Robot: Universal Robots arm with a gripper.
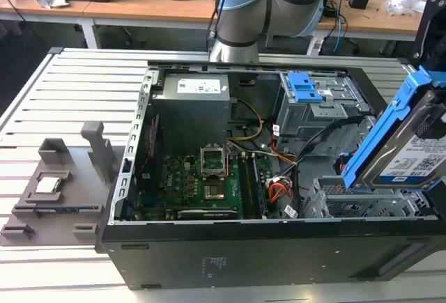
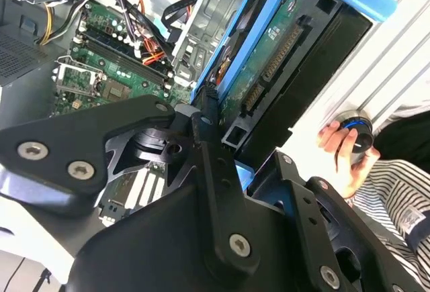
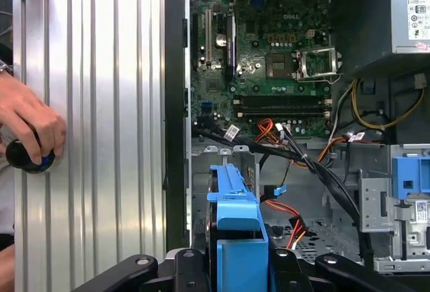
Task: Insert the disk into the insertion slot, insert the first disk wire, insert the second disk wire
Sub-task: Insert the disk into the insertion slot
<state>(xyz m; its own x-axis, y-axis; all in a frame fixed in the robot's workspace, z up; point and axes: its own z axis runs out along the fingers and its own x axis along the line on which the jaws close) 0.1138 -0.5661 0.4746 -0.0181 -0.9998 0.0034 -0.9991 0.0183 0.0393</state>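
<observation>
- The gripper [image 3: 236, 268] is closed on the disk [image 1: 411, 151], pressing on the 2 sides of its blue bracket [image 3: 235, 205].
- The disk hangs tilted just above the insertion slot [image 1: 326, 202], not yet inside it.
- I judge the disk stiff, rather heavy and fragile. It is best held by the bracket sides, not by the circuit board [image 2: 259, 64].

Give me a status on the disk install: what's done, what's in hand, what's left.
Done: nothing is seated yet. In hand: the hand grips the disk by its blue bracket and holds it tilted above the insertion slot at the exterior view's right, not inside it. Left: seating the disk and plugging in both wires. The disk's connector is bare and the orange cables lie loose in the case.
</observation>
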